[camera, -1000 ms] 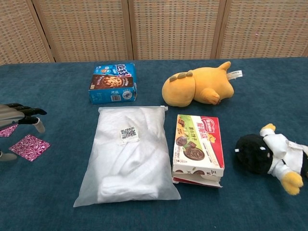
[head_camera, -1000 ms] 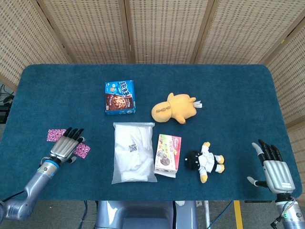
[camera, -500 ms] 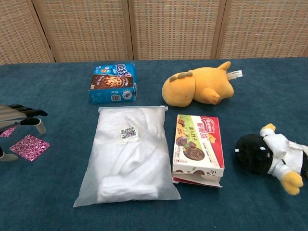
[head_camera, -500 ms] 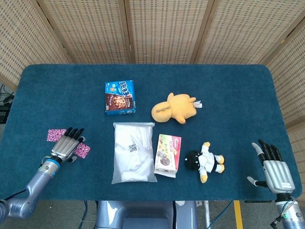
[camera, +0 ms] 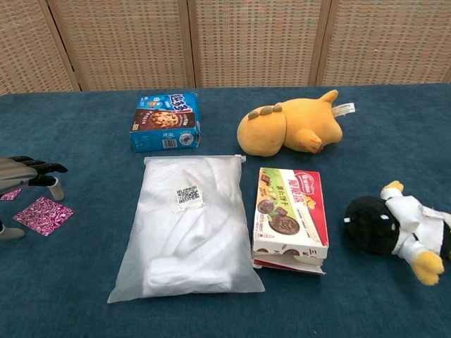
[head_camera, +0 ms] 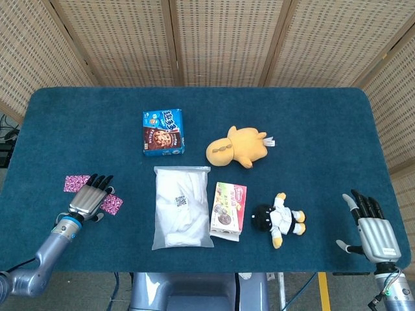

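My left hand [head_camera: 89, 199] rests on the table, fingers close together, over two small pink patterned packets: one [head_camera: 110, 205] shows beside its fingers, the other [head_camera: 76, 183] lies just behind it. In the chest view the same left hand [camera: 25, 174] shows at the left edge above a pink packet [camera: 43, 215]. It holds nothing. My right hand [head_camera: 371, 227] is at the table's front right corner, fingers spread and empty, nearest to a black and white plush [head_camera: 279, 218].
A white plastic bag [head_camera: 181, 206] lies in the middle, with a green and red chocolate box [head_camera: 228, 209] to its right. Further back are a blue cookie box [head_camera: 163, 131] and an orange plush [head_camera: 237, 147]. The blue table [head_camera: 311, 123] has wicker screens behind it.
Nothing has moved.
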Robot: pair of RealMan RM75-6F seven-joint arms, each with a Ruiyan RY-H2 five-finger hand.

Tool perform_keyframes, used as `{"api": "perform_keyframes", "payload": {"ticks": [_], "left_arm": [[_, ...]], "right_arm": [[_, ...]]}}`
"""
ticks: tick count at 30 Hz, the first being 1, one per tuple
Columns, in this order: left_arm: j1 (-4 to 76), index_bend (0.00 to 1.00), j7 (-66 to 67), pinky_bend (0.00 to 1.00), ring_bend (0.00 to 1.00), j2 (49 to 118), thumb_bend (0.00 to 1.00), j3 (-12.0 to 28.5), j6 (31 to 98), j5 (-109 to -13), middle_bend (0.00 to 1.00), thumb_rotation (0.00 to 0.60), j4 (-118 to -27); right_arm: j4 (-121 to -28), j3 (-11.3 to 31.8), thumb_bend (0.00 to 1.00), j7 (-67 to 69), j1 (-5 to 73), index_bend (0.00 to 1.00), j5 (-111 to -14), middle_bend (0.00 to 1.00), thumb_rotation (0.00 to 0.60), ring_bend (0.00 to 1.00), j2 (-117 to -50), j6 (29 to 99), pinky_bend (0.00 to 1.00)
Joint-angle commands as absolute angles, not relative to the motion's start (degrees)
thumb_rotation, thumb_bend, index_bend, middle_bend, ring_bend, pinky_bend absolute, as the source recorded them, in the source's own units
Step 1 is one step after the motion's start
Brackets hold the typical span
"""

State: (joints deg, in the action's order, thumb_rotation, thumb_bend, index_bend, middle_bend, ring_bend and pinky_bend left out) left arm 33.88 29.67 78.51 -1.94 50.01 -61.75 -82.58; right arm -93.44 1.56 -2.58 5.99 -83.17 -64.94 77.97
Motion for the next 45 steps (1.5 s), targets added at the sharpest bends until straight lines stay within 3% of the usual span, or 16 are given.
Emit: {"api": "perform_keyframes", "payload": {"ticks": [1,45], "left_arm": [[33.9,0.26,29.6,0.00,0.00,78.5,0.27,-1.9,50.1,-61.8,0.00,0.600,-82.6],[33.8,0.44,29.7,0.00,0.00,79.1,0.30,-2.1,50.3,-60.2,0.00,0.600,-82.2]], "right_arm": [[-93.4,1.6,0.00,-2.6,6.0,0.00,-83.2,0.00,0.600,0.00,-65.0,78.0,0.00],[-93.5,1.5,0.00,-2.3,5.9,0.00,-83.4,0.00,0.600,0.00,-64.8,78.3,0.00]]}}
